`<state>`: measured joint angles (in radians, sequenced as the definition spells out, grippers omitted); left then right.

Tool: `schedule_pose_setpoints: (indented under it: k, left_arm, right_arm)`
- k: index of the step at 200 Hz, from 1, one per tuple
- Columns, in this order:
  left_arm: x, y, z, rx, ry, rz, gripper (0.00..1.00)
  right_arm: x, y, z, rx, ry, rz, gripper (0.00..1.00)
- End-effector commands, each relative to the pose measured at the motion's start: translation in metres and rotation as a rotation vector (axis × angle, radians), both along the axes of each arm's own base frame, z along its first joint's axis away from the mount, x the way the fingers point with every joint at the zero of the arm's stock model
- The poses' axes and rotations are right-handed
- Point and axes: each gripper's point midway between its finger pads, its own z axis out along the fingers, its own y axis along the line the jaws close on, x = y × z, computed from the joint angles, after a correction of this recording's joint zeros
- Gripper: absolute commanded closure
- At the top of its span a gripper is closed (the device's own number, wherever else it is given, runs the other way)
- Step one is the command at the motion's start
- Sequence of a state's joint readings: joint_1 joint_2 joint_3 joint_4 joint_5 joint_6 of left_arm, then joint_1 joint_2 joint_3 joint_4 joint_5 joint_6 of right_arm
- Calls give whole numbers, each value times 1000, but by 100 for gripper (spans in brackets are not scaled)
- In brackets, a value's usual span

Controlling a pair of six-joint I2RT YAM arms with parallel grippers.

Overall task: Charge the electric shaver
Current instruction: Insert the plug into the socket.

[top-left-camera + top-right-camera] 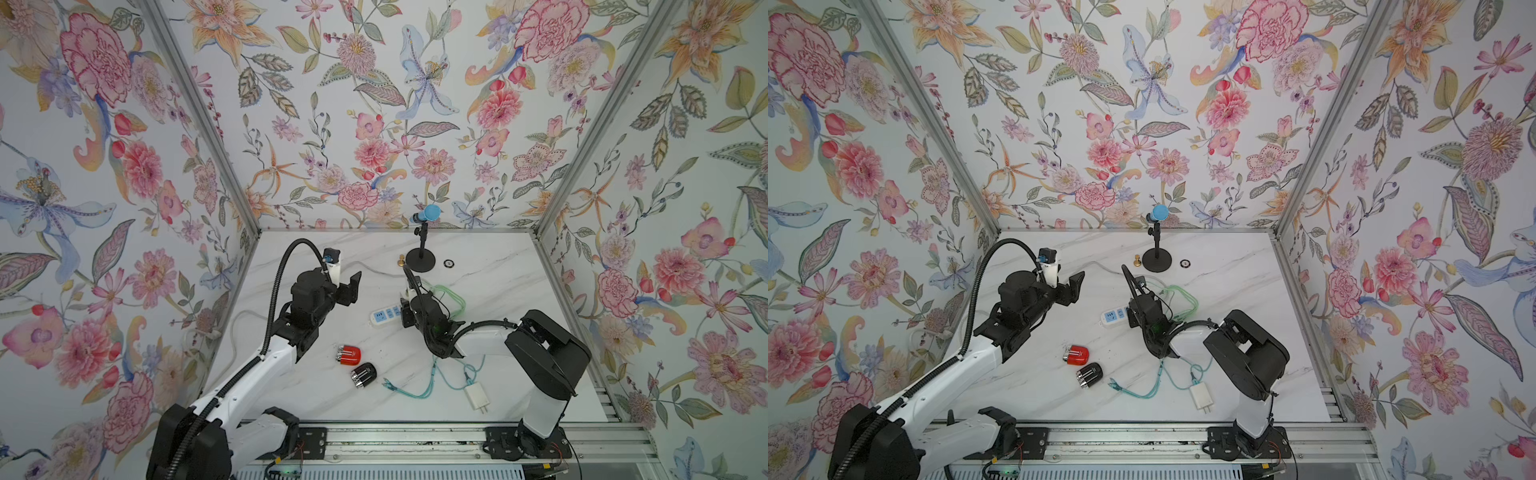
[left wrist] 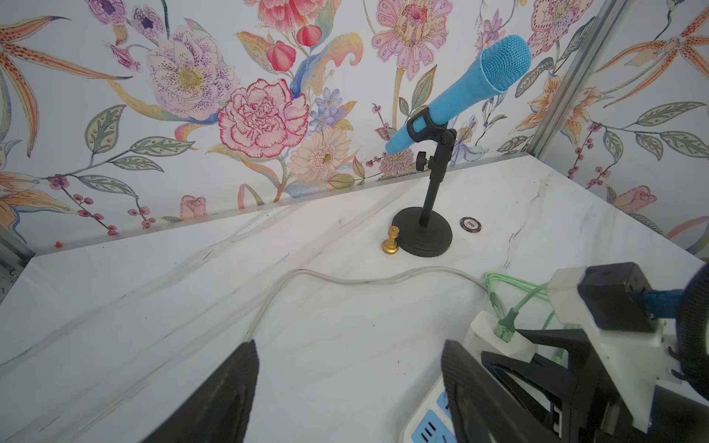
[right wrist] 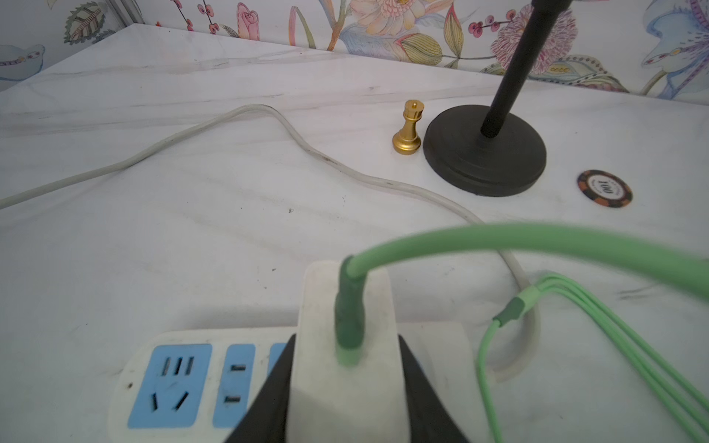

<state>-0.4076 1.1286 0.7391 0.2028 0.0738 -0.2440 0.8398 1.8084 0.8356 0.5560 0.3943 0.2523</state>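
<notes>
Poker chip point(image 3: 605, 188) reads 100, red shaver point(image 1: 348, 354) and black shaver point(image 1: 363, 375) lie at table point(image 1: 498, 291) front centre, heads pointing left, black one's axis diagonal, left gripper point(image 2: 349, 353) jaws wide, empty, right gripper point(image 3: 343, 345) clamping white charger point(image 3: 318, 299) over power strip point(image 3: 180, 383).

Two stubby shavers with silver heads lie on their sides toward the table's front, close together but apart: a red shaver point(image 1: 348, 354) and a black shaver point(image 1: 363, 375). Mid-table a white power strip point(image 3: 169, 383) with blue socket faces lies flat. A white adapter point(image 3: 376, 383) stands upright over its sockets, a green cable point(image 3: 537, 237) plugged into its top — whether the prongs are seated cannot be told. A second adapter point(image 1: 476, 395) lies flat, prongs bare, its teal cable point(image 1: 419, 392) trailing toward the black shaver.
</notes>
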Motion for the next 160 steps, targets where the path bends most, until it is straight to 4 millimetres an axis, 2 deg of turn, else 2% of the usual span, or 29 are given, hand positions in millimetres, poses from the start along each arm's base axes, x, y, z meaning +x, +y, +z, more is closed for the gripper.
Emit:
schedule_pose_setpoints:
  k: [1,40,77,126,160]
  left_arm:
    - [1,2,-2,-14,-2,6,22]
    - [0,5,-3,-22,-3,16,22]
    - [-1,7,-6,-34,0,28,22]
    - [-2,9,-12,-56,2,38,23]
    - [-3,10,-16,-49,4,42,23]
  right_arm:
    - [-14,-11,-34,-79,82,-9,100]
    - [-19,-19,-51,-141,108,-26,100]
    - [-29,-40,-72,-221,138,-38,100]
    - [-47,-45,-93,-261,208,-30,100]
    - [-48,-46,-98,-309,238,-28,100]
